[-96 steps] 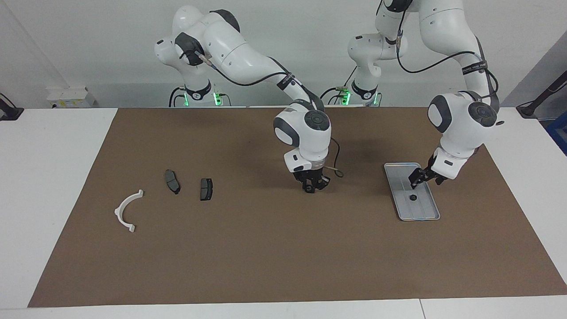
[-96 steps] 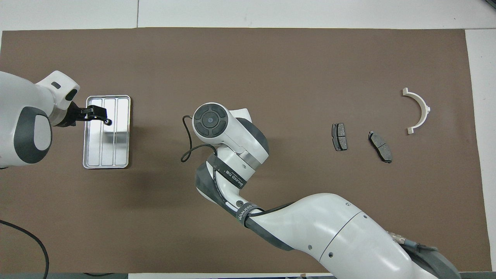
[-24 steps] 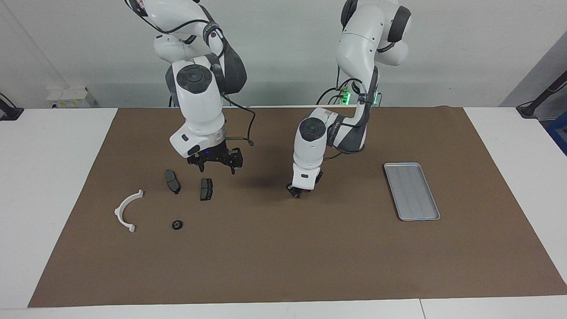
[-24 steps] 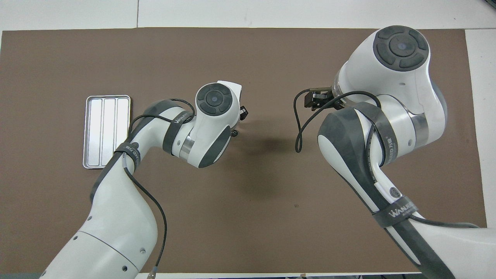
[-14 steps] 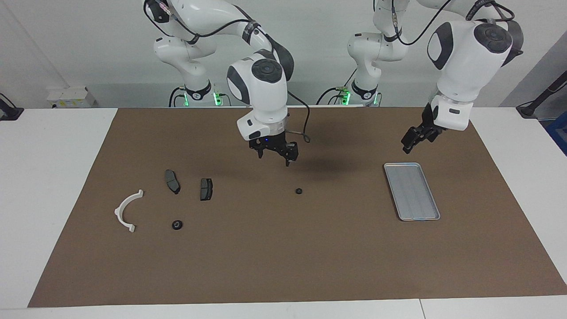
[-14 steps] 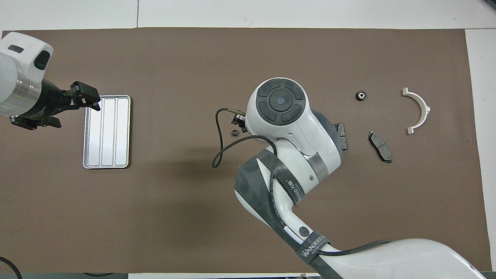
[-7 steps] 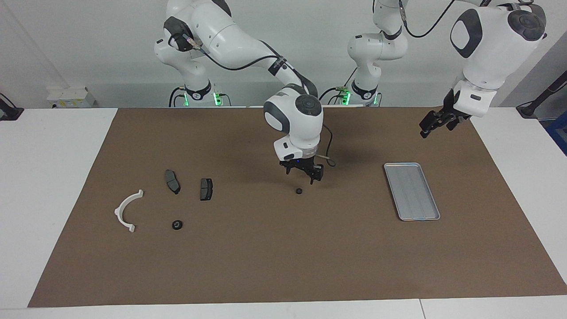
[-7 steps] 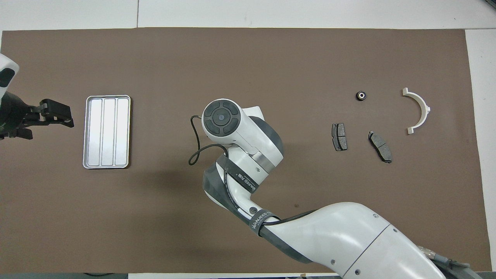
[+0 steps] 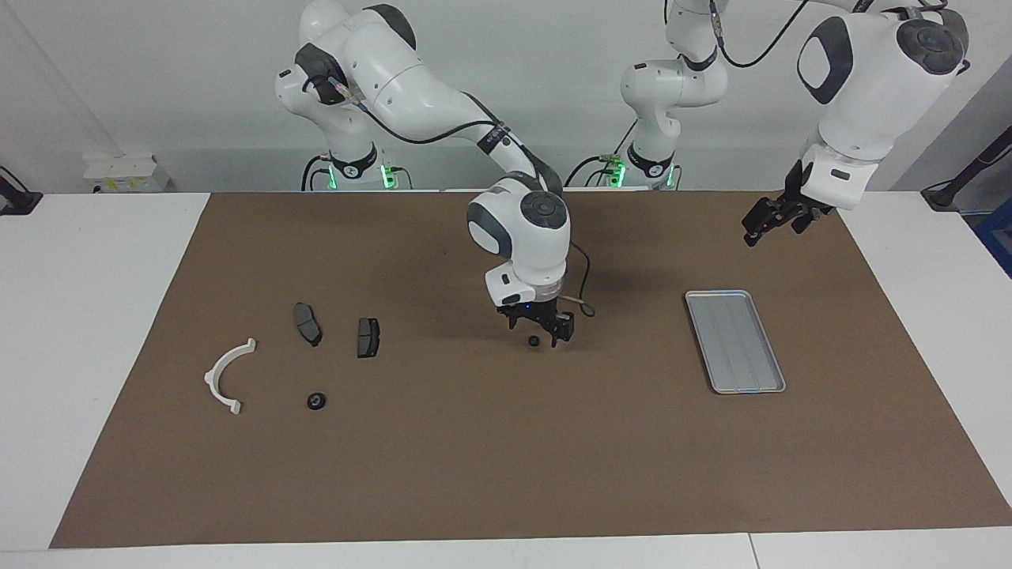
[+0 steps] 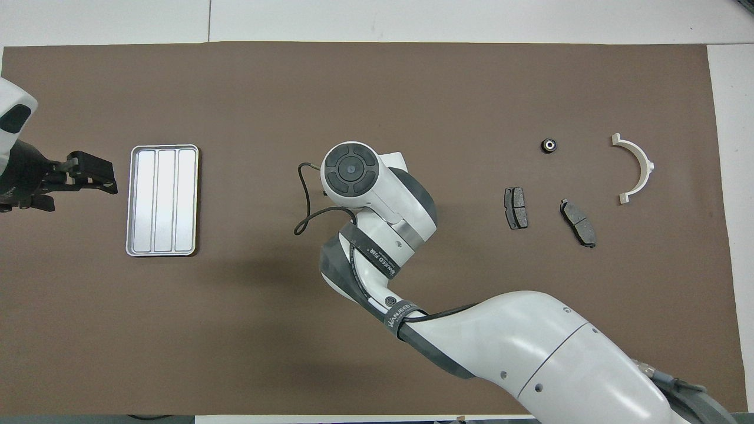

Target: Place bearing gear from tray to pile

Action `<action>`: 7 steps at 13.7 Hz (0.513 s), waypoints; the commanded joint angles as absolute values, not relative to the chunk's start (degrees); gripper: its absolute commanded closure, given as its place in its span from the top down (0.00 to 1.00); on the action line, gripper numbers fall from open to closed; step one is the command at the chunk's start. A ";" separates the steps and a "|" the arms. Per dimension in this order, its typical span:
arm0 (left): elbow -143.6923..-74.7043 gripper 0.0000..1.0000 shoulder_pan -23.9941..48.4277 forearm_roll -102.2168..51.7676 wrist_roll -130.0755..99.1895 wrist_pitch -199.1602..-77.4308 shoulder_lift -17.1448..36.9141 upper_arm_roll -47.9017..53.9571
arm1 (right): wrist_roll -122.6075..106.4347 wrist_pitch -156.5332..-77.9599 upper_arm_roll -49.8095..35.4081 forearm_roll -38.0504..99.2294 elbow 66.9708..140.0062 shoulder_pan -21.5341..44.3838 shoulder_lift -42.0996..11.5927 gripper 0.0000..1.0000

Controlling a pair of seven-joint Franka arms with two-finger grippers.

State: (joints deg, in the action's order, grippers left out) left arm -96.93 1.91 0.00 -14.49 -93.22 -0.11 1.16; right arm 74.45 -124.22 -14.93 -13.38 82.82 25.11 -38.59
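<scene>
The right gripper, fingers apart, is being lowered around a gear lying mid-mat between tray and pile; the left gripper, fingers apart, is being held clear

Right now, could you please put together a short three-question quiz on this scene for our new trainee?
1. True or false: the tray has a bearing gear lying in it.
2. Which tool is down around the small bearing gear in the middle of the mat?
A. left tool
B. right tool
C. neither
3. Fill in: the other bearing gear lies beside the white ______, farther from the robots than the two brake pads.

Key
1. False: the tray shows nothing in it.
2. B: it is open, with a finger on either side of the gear; the left tool waits, open, in the air near the tray's end of the table.
3. bracket
</scene>
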 commanded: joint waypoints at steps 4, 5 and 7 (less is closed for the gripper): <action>-97.74 1.00 1.58 0.09 -13.36 -92.47 -1.84 1.23 | 75.15 -125.42 -15.56 -15.12 82.97 24.61 -40.17 0.99; -97.65 1.00 1.58 0.09 -12.58 -91.68 -1.93 0.97 | 75.23 -125.42 -15.56 -15.03 83.32 24.61 -40.17 0.96; -97.21 1.00 1.58 0.00 -10.82 -90.53 -2.02 0.88 | 75.23 -125.51 -15.64 -14.85 83.67 24.87 -40.17 0.91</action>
